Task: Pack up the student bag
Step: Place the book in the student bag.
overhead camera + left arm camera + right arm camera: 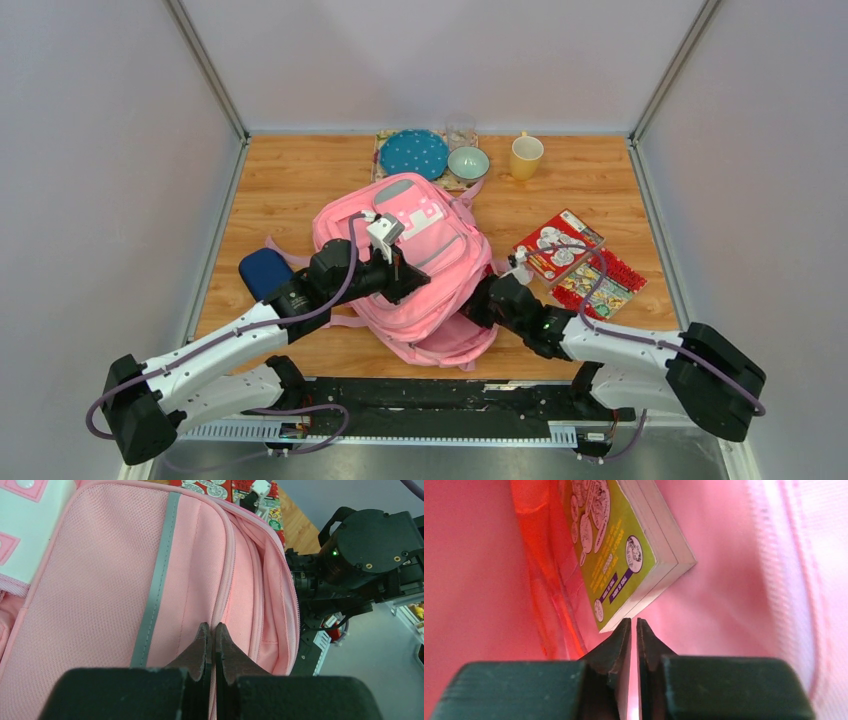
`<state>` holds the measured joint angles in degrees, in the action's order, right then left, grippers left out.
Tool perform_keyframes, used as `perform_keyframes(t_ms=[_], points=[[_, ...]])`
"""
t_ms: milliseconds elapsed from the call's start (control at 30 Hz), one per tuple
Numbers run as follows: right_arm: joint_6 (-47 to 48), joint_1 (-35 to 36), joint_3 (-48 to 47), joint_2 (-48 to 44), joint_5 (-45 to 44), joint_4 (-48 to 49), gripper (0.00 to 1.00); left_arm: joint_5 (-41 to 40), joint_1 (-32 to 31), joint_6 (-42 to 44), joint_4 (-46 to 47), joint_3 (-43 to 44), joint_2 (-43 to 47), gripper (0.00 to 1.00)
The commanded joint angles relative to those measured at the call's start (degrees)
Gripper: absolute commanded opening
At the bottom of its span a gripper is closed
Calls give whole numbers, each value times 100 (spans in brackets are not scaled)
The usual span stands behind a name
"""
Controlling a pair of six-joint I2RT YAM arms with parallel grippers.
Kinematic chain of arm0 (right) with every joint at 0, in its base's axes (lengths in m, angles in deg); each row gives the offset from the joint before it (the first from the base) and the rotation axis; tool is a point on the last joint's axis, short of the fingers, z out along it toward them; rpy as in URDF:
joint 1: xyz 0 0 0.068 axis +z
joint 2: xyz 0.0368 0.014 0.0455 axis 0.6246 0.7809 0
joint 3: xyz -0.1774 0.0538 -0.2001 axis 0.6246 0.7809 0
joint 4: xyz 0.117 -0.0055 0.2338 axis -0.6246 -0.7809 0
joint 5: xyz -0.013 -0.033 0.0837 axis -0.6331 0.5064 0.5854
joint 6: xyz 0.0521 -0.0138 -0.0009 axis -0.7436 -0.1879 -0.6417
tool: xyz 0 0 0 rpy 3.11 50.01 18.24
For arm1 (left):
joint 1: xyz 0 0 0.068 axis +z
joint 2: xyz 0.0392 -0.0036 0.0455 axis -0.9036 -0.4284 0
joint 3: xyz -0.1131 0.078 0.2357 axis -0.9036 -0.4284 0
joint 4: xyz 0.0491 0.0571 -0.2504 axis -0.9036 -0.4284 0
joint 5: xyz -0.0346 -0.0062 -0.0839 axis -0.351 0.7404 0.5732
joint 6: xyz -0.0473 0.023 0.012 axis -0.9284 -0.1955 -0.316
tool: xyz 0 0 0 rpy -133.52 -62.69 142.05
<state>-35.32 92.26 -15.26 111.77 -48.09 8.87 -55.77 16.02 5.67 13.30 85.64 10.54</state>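
Observation:
The student bag (430,235) is a pink backpack lying in the middle of the table, and its front with a grey trim fills the left wrist view (100,580). My left gripper (405,277) rests on top of it, shut, its tips (213,630) pinching the pink seam by the zip. My right gripper (482,298) reaches into the bag's right side. In the right wrist view it (634,625) is shut and empty inside the pink lining (734,555). A green book (616,545) stands just beyond its tips, beside a clear red plastic sleeve (544,580).
Two red comic books (557,245) (605,282) lie right of the bag. A navy pouch (264,270) lies at its left. A blue dotted plate (414,153), a bowl (468,162) and a yellow mug (525,156) stand along the back edge.

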Motion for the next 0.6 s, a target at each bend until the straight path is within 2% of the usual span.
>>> perform_keyframes(t_ms=[0, 167, 233, 367, 433, 500, 567], points=[[-58, 45, -620, 684, 13, 54, 5, 128, 72, -140, 965, 114, 171, 0], [12, 124, -983, 1468, 75, 720, 1, 189, 81, -176, 1009, 105, 180, 0], [21, 150, -1044, 1758, 83, 1168, 2, 216, 90, -184, 1009, 96, 189, 0], [65, 150, -1080, 2066, -22, 1459, 12, 216, 90, -184, 1000, 52, 232, 0], [56, 159, -949, 1944, -57, 1662, 14, 199, 107, -176, 974, 26, 250, 0], [-5, 159, -711, 1708, -162, 1444, 19, 111, 98, -132, 869, 8, 294, 0], [21, 159, -292, 1137, -373, 1303, 25, -3, 116, -44, 720, -18, 329, 0]])
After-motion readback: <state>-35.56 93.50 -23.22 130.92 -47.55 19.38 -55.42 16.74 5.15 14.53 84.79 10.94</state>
